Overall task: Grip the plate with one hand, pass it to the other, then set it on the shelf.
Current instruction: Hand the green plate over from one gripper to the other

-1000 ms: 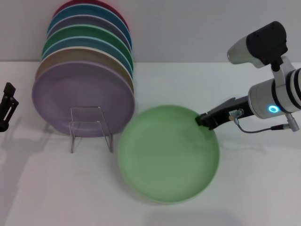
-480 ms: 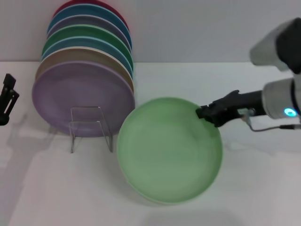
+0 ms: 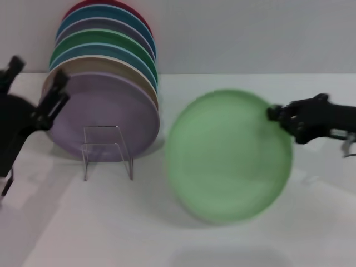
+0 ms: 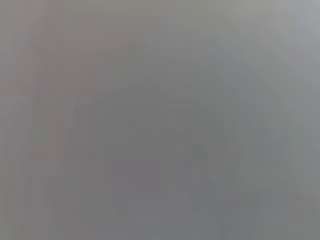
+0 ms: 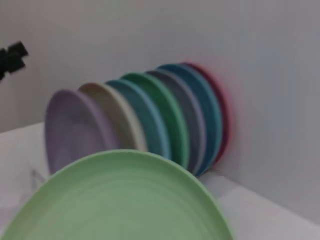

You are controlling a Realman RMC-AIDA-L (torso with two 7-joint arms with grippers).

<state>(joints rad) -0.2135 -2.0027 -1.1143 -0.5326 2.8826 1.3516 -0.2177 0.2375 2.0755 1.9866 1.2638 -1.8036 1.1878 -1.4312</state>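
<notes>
We hold the plate by its right rim, right gripper pinching it above the table; the left gripper (fingers spread) should meet it squarely

light: bright, even | shadows: soft | blur: motion; left wrist featureless

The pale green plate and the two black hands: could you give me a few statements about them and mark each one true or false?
1. The right hand grips the pale green plate by its rim. True.
2. The plate lies flat on the table. False: it is held up, tilted.
3. The left hand also holds the plate. False: it is apart, in front of the lilac plate.
4. The clear shelf stands in front of the row of plates. True.
</notes>
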